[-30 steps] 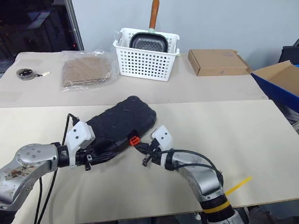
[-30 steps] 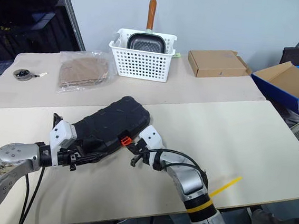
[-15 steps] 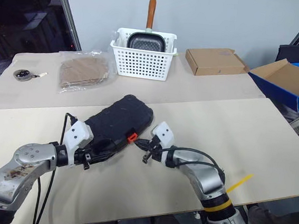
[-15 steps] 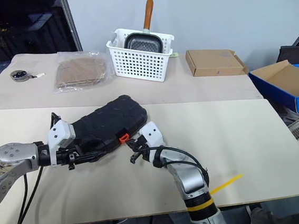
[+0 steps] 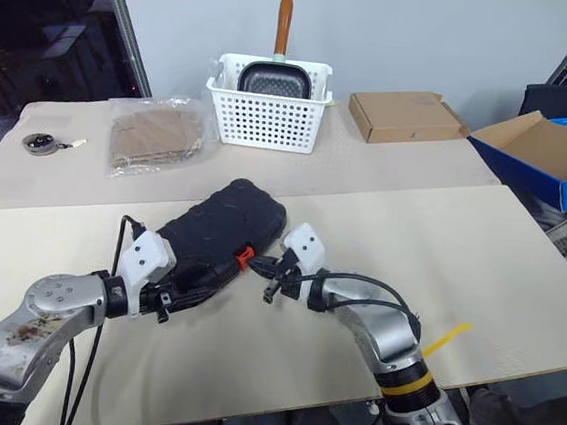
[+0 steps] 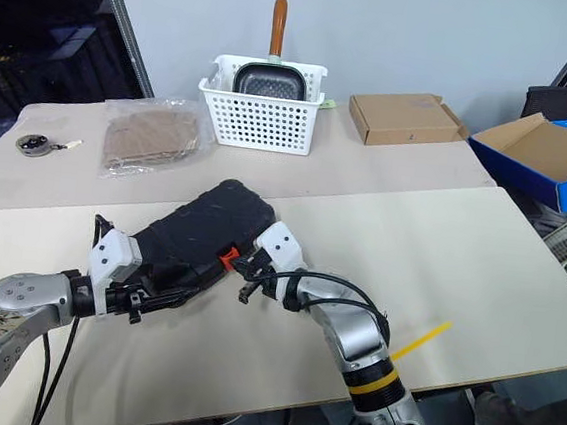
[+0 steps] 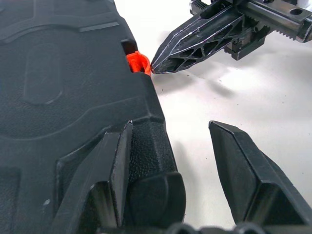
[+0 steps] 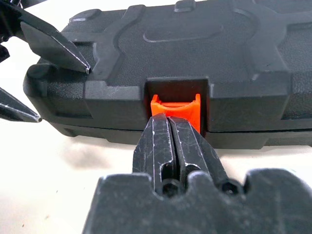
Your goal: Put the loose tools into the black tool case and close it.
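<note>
- Left eye view: the pale desk [image 5: 519,265] runs wide across the room, and the black tool case [image 5: 216,231] lies closed on it, near the front edge and left of the middle.
- Along the far side of the desk stand a blue-sided cardboard box [image 5: 550,158], a white perforated basket [image 5: 267,103] with a dark pan in it, a flat brown carton [image 5: 405,117] and a clear bag of brown material [image 5: 155,136].
- The left end effector [image 7: 168,161] has its two fingers spread about halfway, straddling the near corner of the case: one finger lies on the textured lid, the other stands off beside the case's edge over the desk.
- The right end effector [image 8: 169,141] has its fingers pressed tight together, nothing between them, and their joined tip is right at the case's latch.
- A thin yellow strip [image 5: 449,340] sticks out from the right arm's yellow band over the desk.
- The small orange-red latch [image 8: 174,107] sits in its notch on the case's front edge, between the two end effectors.
</note>
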`<state>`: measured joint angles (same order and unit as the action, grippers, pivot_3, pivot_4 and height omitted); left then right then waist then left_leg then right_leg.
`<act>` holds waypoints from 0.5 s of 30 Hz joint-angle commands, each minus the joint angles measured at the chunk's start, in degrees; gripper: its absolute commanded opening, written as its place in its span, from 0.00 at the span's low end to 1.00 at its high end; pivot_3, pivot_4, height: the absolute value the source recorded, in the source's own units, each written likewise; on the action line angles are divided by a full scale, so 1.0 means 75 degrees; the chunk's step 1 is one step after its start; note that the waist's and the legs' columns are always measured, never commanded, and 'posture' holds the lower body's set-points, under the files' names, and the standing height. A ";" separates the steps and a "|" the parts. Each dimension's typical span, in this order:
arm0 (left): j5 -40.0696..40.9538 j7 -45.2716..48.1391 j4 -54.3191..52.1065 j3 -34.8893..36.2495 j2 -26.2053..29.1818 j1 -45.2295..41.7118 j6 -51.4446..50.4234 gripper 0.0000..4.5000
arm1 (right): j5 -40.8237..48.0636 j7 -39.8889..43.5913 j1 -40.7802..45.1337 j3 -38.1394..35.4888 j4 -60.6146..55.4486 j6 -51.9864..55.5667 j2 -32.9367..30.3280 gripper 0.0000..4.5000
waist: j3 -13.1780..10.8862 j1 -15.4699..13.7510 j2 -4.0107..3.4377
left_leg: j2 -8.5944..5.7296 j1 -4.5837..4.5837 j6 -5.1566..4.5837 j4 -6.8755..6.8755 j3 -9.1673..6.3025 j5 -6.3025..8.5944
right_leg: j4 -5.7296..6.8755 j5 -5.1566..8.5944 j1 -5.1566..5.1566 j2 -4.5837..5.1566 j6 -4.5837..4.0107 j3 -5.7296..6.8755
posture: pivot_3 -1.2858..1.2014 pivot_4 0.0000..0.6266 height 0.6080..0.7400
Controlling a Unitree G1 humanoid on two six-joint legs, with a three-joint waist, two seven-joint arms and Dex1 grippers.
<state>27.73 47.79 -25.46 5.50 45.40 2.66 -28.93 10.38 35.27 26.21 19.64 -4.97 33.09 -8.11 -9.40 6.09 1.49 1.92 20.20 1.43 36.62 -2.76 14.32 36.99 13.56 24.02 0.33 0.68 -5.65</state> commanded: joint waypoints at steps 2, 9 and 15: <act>0.0170 -0.0065 -0.0056 -0.0041 -0.0227 0.0361 -0.0221 0.59 | 0.0101 0.0169 -0.0124 -0.0138 -0.0192 -0.1016 0.0111 0.02 | 0.0001 0.0009 -0.0004 | 0.0002 -0.0003 0.0000 0.0000 -0.0002 0.0000 | 0.0004 0.0000 0.0005 -0.0003 0.0000 0.0002 | 0.52 0.24 1.00; 0.1500 -0.0119 -0.1237 0.1590 -0.0865 0.1458 -0.0037 0.83 | 0.1096 0.1451 -0.1569 -0.1214 -0.2289 -0.1347 -0.1618 0.25 | 0.0000 -0.0091 -0.0002 | -0.0007 0.0071 -0.0010 0.0000 -0.0003 0.0017 | -0.0044 0.0008 0.0041 0.0021 0.0009 0.0007 | 0.52 0.24 1.00; 0.2025 0.0166 -0.1975 0.2984 -0.0970 0.3372 0.0108 1.00 | 0.1830 0.2440 -0.3109 -0.2731 -0.3256 -0.1459 -0.3471 0.73 | -0.0002 -0.0163 0.0000 | -0.0014 0.0102 -0.0022 0.0001 -0.0006 0.0051 | -0.0094 0.0016 0.0041 0.0037 0.0021 0.0014 | 0.52 0.24 1.00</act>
<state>41.52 47.32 -37.73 23.76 38.43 24.44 -29.34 21.92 51.01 5.40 4.39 -26.26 23.79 -31.53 -9.41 4.87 1.49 1.83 20.97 1.23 36.62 -2.82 14.73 36.21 13.69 24.31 0.59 0.85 -5.54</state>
